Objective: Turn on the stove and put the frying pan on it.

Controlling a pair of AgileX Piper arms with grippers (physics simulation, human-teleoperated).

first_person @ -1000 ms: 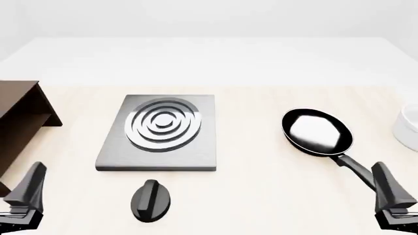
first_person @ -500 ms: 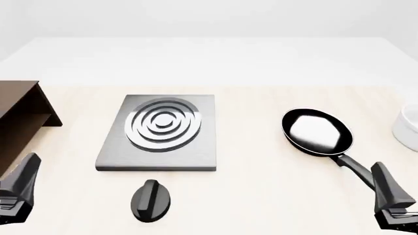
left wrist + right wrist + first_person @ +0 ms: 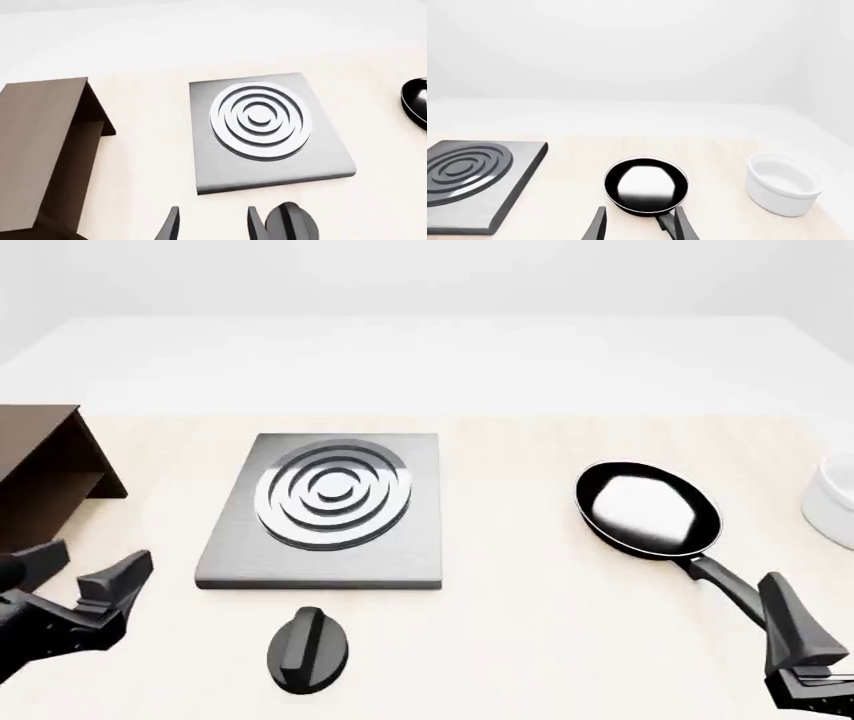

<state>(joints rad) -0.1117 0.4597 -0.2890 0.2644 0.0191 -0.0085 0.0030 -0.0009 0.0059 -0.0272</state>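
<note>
Nothing's done yet: the frying pan (image 3: 649, 510) sits well right of the stove (image 3: 327, 510), the knob (image 3: 308, 649) untouched before it. My left gripper (image 3: 83, 575) and right gripper (image 3: 639, 225) are both released, empty.

- My left gripper (image 3: 83, 578) has swung up and inward from the lower left corner of the front view; a second ago only one dark finger stood upright there.
- It now lies tilted, two fingers (image 3: 118, 577) spread apart and pointing right, toward the stove (image 3: 324, 510).
- It sits closer to the knob (image 3: 308, 648) than before, though well apart from it.
</note>
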